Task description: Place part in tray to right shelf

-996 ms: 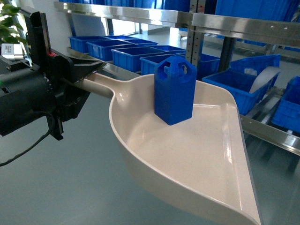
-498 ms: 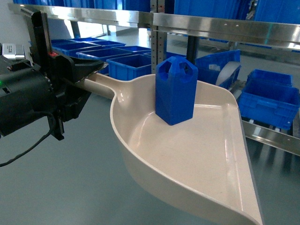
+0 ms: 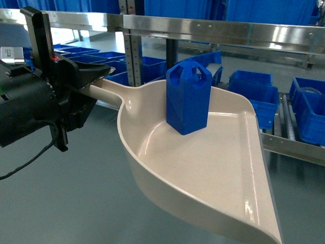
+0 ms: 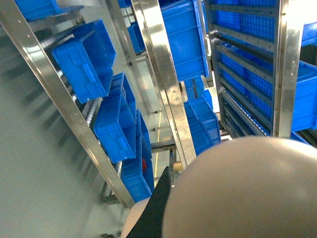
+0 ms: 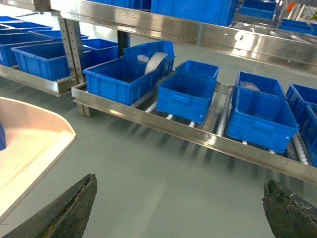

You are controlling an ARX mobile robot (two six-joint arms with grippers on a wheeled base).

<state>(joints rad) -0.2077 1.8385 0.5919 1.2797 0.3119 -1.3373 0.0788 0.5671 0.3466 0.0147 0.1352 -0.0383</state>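
The part (image 3: 188,99), a bright-blue boxy block, stands upright near the back wall of the cream tray (image 3: 203,173). My left gripper (image 3: 103,76) is shut on the tray's long handle and holds the scoop in the air above the grey floor. In the left wrist view the tray's underside (image 4: 247,193) fills the lower right beside one black finger (image 4: 154,210). My right gripper (image 5: 178,210) is open and empty over bare floor, with the tray's lip (image 5: 34,139) to its left. The right shelf (image 5: 198,133), a steel rail with white rollers, lies ahead, and its rail (image 3: 297,148) shows in the head view.
Several blue crates (image 5: 190,94) sit on the roller lanes, one with a white curved piece (image 5: 154,62). An upper steel shelf rail (image 3: 213,29) crosses above, on an upright post (image 3: 133,56). More crates (image 4: 81,59) and slanted rails fill the left wrist view.
The shelving and crates have slid leftward behind the tray in the head view. The tray, the part and my left gripper keep the same place in the frame.
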